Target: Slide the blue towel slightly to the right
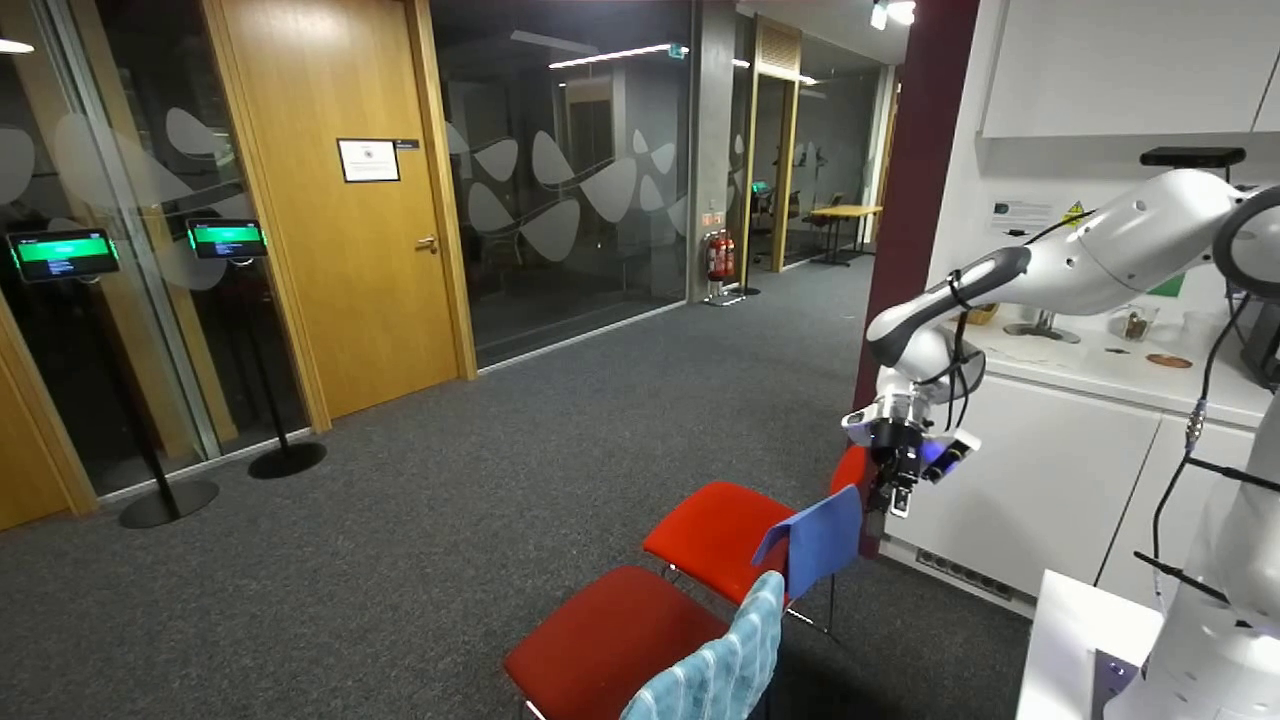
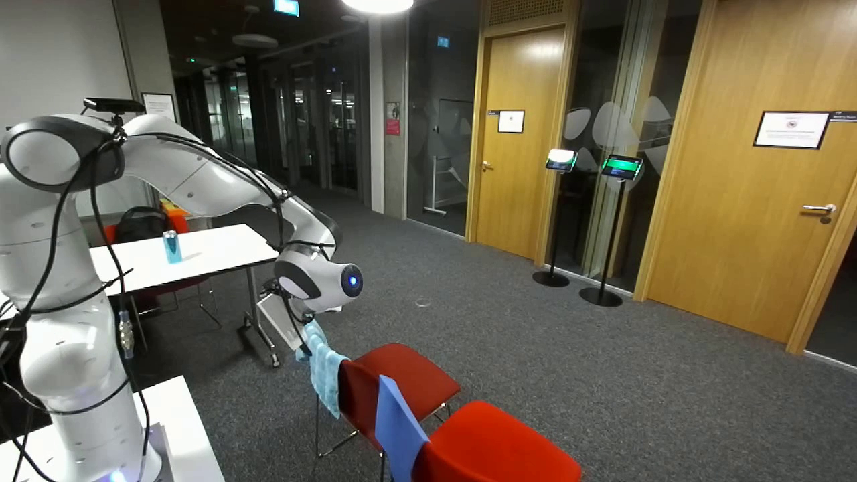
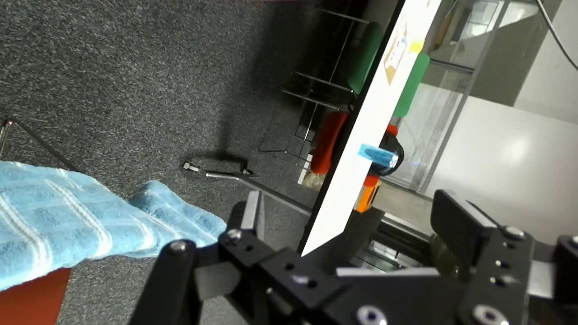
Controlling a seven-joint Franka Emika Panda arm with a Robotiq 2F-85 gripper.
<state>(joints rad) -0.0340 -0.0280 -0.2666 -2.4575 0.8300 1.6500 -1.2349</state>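
Observation:
The blue towel [image 1: 825, 540] is a plain royal-blue cloth draped over the back of a red chair. It shows in both exterior views, here also from the other side [image 2: 400, 428]. It is out of the wrist view. My gripper [image 1: 888, 495] is tilted well away from straight down, just right of the towel in that exterior view and apart from it. In the wrist view my gripper [image 3: 356, 219] has its fingers wide apart with nothing between them. In an exterior view the wrist housing hides the fingers, and the arm's end overlaps the pale cloth's chair.
A paler teal striped cloth [image 3: 67, 216] hangs on the neighbouring chair's back; it shows in an exterior view too [image 2: 327, 368]. Red seats [image 1: 625, 640] extend away from the arm. A white table [image 2: 227, 248] bears a can [image 2: 172, 247]. White cabinets [image 1: 1020, 480] stand behind the gripper.

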